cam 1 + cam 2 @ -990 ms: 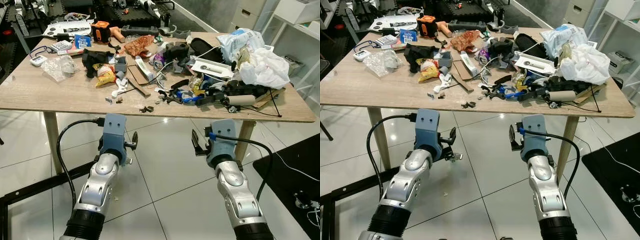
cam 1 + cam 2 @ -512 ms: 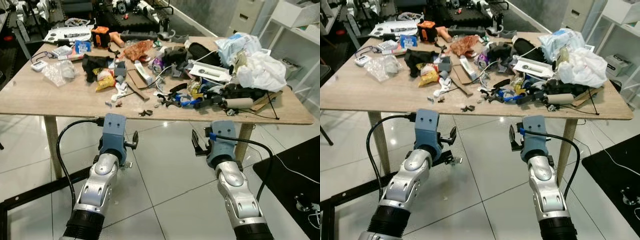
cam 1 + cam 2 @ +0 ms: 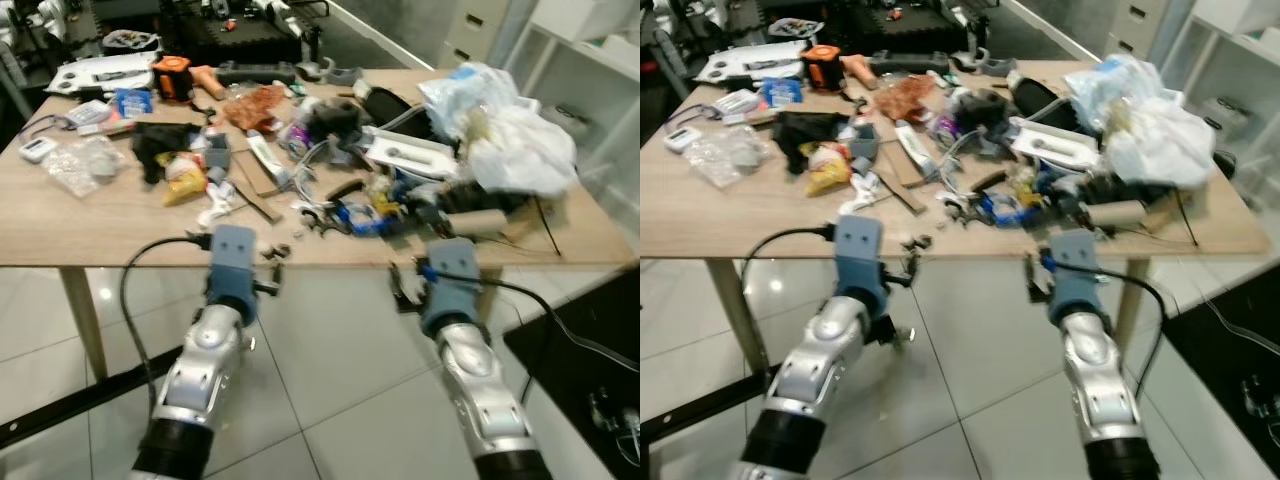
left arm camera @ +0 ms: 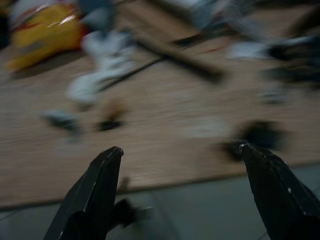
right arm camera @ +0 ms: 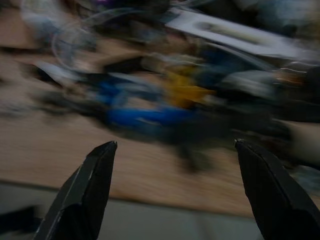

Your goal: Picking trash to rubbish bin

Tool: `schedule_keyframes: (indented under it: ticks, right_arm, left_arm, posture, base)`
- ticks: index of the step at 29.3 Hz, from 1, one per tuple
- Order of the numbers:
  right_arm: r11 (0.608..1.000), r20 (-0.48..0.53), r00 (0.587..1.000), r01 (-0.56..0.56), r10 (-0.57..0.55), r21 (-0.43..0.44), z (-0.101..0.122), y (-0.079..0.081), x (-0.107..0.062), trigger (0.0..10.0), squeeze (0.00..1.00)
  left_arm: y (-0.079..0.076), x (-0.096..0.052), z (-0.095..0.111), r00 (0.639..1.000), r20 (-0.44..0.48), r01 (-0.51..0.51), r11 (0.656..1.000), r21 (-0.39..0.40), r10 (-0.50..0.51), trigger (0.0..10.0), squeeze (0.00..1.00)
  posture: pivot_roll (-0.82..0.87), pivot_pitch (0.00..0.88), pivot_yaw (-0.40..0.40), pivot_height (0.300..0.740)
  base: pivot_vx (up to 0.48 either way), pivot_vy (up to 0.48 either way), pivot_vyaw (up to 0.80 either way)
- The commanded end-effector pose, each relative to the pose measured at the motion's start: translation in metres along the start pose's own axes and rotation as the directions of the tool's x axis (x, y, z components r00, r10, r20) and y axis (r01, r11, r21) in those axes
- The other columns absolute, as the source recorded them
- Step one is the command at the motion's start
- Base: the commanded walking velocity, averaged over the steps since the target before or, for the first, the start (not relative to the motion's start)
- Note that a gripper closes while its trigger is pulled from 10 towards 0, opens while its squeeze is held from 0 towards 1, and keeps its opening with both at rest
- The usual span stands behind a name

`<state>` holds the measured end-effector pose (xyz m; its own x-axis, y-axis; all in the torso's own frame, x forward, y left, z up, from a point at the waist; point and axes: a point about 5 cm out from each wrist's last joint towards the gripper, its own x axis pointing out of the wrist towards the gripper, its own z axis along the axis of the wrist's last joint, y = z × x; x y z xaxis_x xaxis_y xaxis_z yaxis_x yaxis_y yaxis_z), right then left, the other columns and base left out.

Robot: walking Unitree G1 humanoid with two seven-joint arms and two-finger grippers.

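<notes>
**Trash all on the table, nothing picked yet**

Wooden table [image 3: 120,225], and the trash is heaped across it. A yellow snack packet [image 3: 184,186] lies toward the left part, just beside a black rag [image 3: 160,160] and a small grey box [image 3: 217,158]. Clear plastic wrap [image 3: 75,165] sits near the left edge. A crumpled white plastic bag [image 3: 515,140] fills the far right corner, with a cardboard tube [image 3: 478,220] near the right front edge and a tangle of blue and black bits [image 3: 365,212] around the middle. Small dark scraps [image 3: 278,250] lie right at the front edge.

Both arms are raised before that front edge. The left gripper [image 4: 180,185] points at the boards near the scraps, its two black fingers spread wide with nothing between them. The right gripper [image 5: 175,185] faces the blue and yellow clutter, fingers likewise spread and empty. The pictures are blurred.

As I judge it, the job has barely begun: no piece is held, I can make out no rubbish bin, and the whole heap remains to be cleared. Choosing and grasping a first piece comes next.
</notes>
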<state>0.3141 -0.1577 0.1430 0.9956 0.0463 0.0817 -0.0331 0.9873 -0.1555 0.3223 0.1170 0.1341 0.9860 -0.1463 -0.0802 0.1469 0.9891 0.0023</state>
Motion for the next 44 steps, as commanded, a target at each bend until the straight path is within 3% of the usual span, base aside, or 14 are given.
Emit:
schedule_keyframes:
  ticks: [1, 20, 40, 44]
  right_arm:
    - [1.0, -0.022, 1.0, 0.002, -0.002, -0.008, -0.0064, -0.0029, -0.004, 10.0, 0.0]
    - [1.0, -0.023, 1.0, 0.001, -0.001, -0.008, -0.007, -0.003, -0.003, 10.0, 0.0]
    - [1.0, -0.011, 1.0, -0.029, 0.029, 0.0, -0.0063, 0.0026, -0.0062, 10.0, 0.0]
    - [0.999, -0.007, 1.0, -0.031, 0.031, -0.007, -0.0053, 0.0041, -0.0065, 10.0, 0.0]
  left_arm:
    - [-0.002, -0.0004, -0.0022, 1.0, -0.01, 0.005, 1.0, 0.006, -0.005, 10.0, 0.0]
    - [-0.0016, -0.0001, -0.0015, 1.0, -0.006, 0.002, 1.0, 0.007, -0.002, 10.0, 0.0]
    - [-0.0036, -0.0029, -0.0008, 1.0, 0.024, 0.016, 0.999, 0.035, -0.017, 10.0, 0.0]
    - [-0.0043, -0.0027, -0.0005, 0.999, 0.022, 0.026, 0.997, 0.07, -0.028, 10.0, 0.0]
  posture:
    - [-0.04, 0.14, 0.009, 0.74]
    - [-0.04, 0.137, 0.008, 0.74]
    - [-0.03, 0.138, 0.008, 0.74]
    - [-0.03, 0.138, 0.008, 0.74]
  base:
    - [0.345, 0.0, 0.0]
    - [0.332, 0.0, 0.0]
    - [0.0, 0.0, 0.0]
    - [0.0, -0.24, 0.0]
